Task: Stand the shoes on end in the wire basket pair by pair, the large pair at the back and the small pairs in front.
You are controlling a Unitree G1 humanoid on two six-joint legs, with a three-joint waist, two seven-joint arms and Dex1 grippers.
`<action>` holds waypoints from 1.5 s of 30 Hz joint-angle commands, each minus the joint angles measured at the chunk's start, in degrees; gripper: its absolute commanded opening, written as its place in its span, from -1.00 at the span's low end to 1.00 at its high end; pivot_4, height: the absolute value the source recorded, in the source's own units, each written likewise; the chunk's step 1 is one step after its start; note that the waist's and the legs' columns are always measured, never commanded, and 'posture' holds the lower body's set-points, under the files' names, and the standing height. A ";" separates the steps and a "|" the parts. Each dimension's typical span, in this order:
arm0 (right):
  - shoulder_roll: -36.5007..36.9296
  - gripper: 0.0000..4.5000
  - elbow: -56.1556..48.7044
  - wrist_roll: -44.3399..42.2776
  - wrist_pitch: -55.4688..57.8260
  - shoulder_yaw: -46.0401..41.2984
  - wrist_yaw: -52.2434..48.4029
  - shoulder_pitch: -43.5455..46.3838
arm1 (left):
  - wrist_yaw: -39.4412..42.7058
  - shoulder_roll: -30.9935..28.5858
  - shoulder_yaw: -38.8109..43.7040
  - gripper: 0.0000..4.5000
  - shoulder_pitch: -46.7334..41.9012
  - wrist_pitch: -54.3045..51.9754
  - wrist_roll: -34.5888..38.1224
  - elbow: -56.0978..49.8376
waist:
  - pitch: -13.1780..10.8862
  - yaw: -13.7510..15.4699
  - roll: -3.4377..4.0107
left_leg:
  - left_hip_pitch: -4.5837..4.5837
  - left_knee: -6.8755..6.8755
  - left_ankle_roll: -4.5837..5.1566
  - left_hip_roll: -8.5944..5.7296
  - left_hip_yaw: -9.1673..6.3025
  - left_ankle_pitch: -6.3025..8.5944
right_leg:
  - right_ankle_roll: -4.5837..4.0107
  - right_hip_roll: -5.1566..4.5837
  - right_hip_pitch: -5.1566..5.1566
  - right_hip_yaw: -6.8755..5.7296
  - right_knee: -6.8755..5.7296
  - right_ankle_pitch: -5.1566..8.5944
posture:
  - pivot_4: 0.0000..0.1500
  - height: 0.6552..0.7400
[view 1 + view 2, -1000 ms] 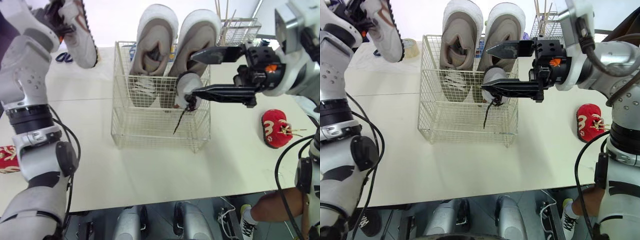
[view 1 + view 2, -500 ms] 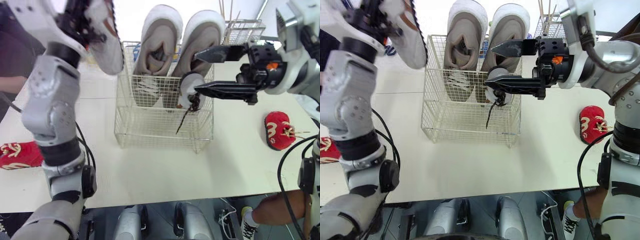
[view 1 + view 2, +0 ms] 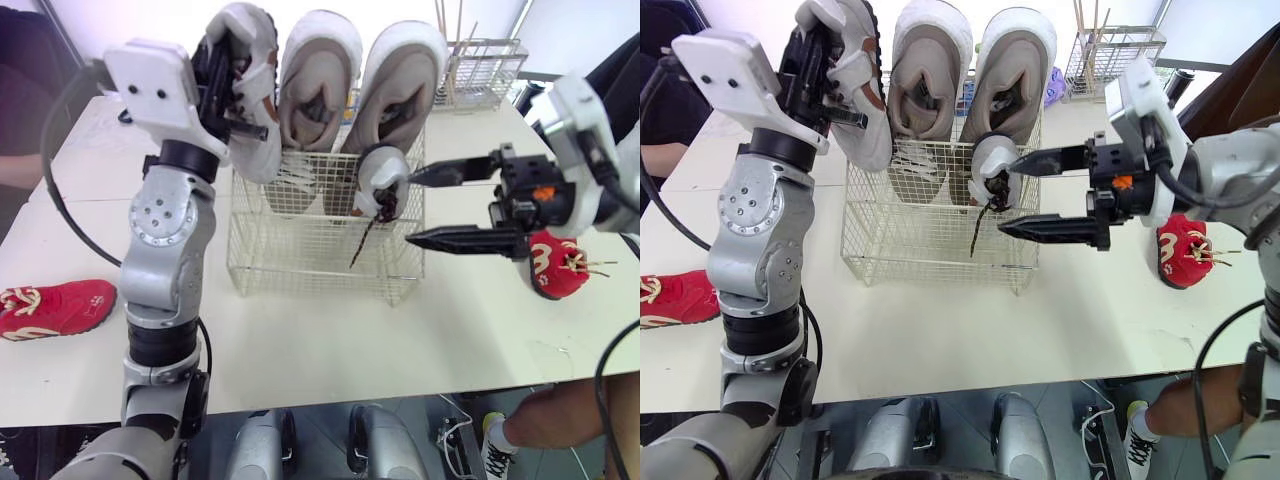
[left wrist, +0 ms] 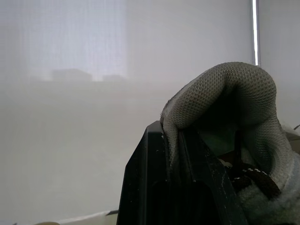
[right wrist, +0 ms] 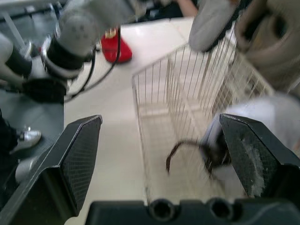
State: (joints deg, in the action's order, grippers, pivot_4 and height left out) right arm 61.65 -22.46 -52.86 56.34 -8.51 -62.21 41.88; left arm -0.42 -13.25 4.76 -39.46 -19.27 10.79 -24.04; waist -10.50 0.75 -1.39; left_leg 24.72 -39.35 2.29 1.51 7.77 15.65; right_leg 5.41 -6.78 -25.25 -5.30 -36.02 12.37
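Large pair and one small grey shoe stand in wire basket. Left gripper pinches second grey shoe over it. Right gripper fingers spread, empty. Red shoes left on table.

Cream wire basket on off-white tabletop. Large mesh shoes: taupe, white soles. Small fabric shoe: red, cream embroidered pattern.

A small wire rack stands at the white table's far edge.
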 commanded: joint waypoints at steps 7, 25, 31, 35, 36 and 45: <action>2.59 0.93 -0.77 1.65 -2.42 -1.48 -0.90 0.40 | -1.20 4.39 -1.99 -0.98 6.17 9.72 -5.25 0.32 | 0.01 0.08 0.01 | -0.01 -0.01 0.01 0.00 -0.01 0.00 | -0.01 -0.01 0.01 0.00 0.00 0.00 | 1.00 1.00; 3.24 0.93 -1.44 1.26 -0.97 -1.47 1.30 3.36 | 3.55 8.48 -9.89 -0.98 15.07 33.50 -13.36 17.80 | 0.05 0.16 0.07 | -0.24 -0.21 0.58 0.00 -0.07 0.37 | -0.10 -0.13 0.35 -0.07 0.06 0.00 | 1.00 1.00; 3.03 0.93 -1.75 0.74 0.05 -1.52 2.22 3.94 | 2.70 7.62 -11.85 -0.98 17.16 40.29 -19.79 23.01 | 0.13 0.18 0.20 | -0.22 -0.39 0.78 -0.02 -0.09 0.51 | -0.30 -0.34 0.50 -0.11 0.19 0.07 | 1.00 1.00; 2.91 0.93 -1.53 0.53 0.52 -1.29 2.52 4.46 | 1.26 7.08 -12.01 -0.98 19.22 42.26 -23.25 24.35 | 0.36 0.22 0.60 | -0.24 -0.44 0.85 -0.04 -0.10 0.56 | -0.36 -0.42 0.62 -0.17 0.36 0.04 | 1.00 1.00; 2.92 0.93 -1.51 0.51 0.54 -1.29 2.55 4.45 | 0.99 7.02 -12.02 -0.98 19.71 42.33 -23.74 24.37 | 0.47 0.21 0.78 | -0.25 -0.44 0.85 -0.03 -0.12 0.57 | -0.39 -0.41 0.68 -0.19 0.48 0.02 | 1.00 1.00; 2.72 0.93 -0.68 0.95 -0.23 -0.92 2.13 4.18 | 0.41 5.88 -11.02 0.37 23.61 43.10 -25.32 23.61 | 0.75 0.08 1.26 | -0.25 -0.44 0.93 -0.02 -0.09 0.62 | -0.43 -0.45 0.70 -0.25 0.60 -0.02 | 1.00 1.00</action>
State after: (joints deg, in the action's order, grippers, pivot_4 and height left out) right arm 63.95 -23.25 -52.02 56.98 -8.34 -59.90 45.15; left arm -0.17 -6.94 -5.95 -17.37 24.59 -13.82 -2.02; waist -9.76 0.82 -0.13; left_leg 24.46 -39.79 3.22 1.50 7.68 16.27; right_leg 4.97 -7.23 -24.55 -5.54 -35.42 12.35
